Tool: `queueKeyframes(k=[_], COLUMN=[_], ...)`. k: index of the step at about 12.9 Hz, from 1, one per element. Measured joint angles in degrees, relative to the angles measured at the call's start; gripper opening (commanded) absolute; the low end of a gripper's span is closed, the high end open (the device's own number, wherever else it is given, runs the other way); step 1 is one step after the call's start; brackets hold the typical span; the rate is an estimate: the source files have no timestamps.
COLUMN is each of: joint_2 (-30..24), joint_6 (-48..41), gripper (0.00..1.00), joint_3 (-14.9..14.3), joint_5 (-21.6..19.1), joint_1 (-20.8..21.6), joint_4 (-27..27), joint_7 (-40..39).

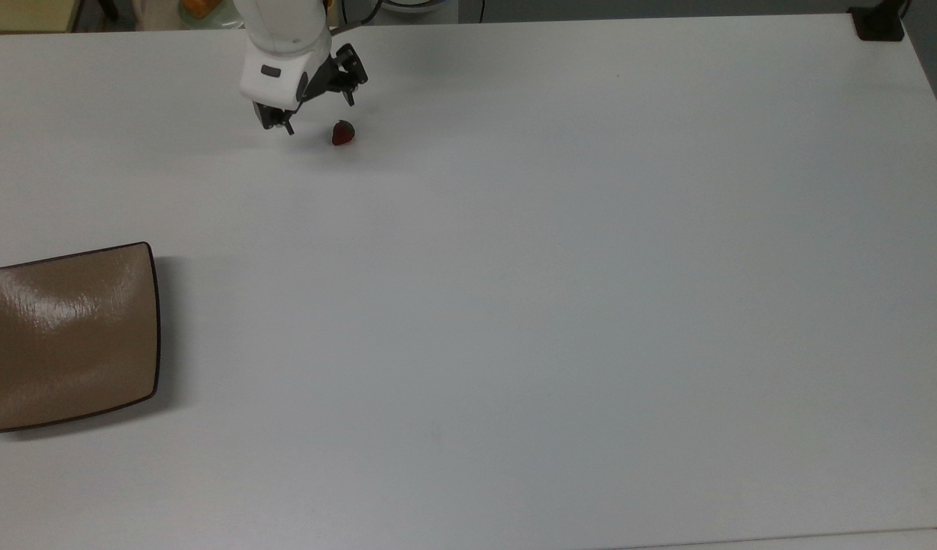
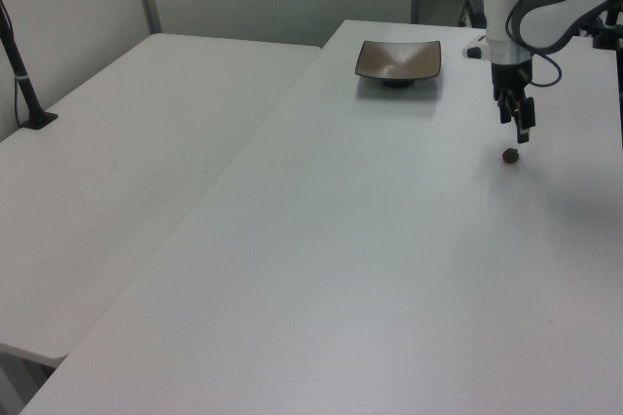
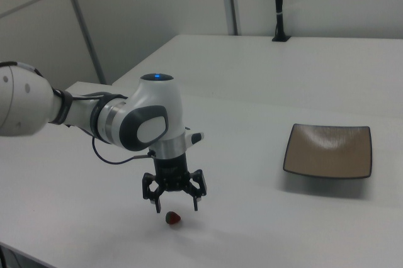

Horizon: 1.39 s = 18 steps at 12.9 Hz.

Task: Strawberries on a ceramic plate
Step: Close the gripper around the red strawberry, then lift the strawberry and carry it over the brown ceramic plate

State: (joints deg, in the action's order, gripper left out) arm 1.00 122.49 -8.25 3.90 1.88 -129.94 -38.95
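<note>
A tiny red strawberry (image 1: 343, 133) with a dark green cap lies on the white table near its far edge in the top view. It also appears as a small dark red spot (image 2: 510, 155) in the left view and beneath the arm (image 3: 173, 218) in the right view. My gripper (image 1: 318, 112) hangs open just above it, fingers spread on either side with nothing between them (image 3: 176, 207) (image 2: 518, 131). The tan-brown square plate (image 1: 63, 336) (image 3: 327, 150) sits bare at the top view's left edge, far from the strawberry (image 2: 397, 59).
A black clamp base (image 1: 879, 23) sits at the table's far right corner in the top view. A second white table (image 2: 127, 142) with a black post (image 2: 24, 84) adjoins on the left view's left. Wide bare tabletop (image 1: 560, 305) lies between strawberry and plate.
</note>
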Motion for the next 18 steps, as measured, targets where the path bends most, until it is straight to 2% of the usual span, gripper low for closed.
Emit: queueKeyframes(k=[2, 4, 5, 6, 11, 15, 18], joint_2=[0.8, 1.9, 2.2, 2.8, 3.5, 3.3, 2.4], joint_6=[2.1, 3.3, 3.5, 4.0, 4.6, 4.6, 2.7], gripper=[1.00, 0.87, 0.72, 0.62, 0.19, 0.19, 0.19], joint_3=[0.1, 0.1, 0.1, 0.1, 0.1, 0.1, 0.1], joint_5=[0.0, 0.0, 0.0, 0.0, 0.0, 0.1, 0.1], joint_1=[0.1, 0.3, 0.5, 0.8, 1.3, 1.2, 1.2], joint_4=[-1.1, -1.5, -1.5, -1.6, -1.6, -1.4, 0.6], joint_7=[0.0, -0.1, -0.1, -0.1, -0.1, -0.1, -0.1])
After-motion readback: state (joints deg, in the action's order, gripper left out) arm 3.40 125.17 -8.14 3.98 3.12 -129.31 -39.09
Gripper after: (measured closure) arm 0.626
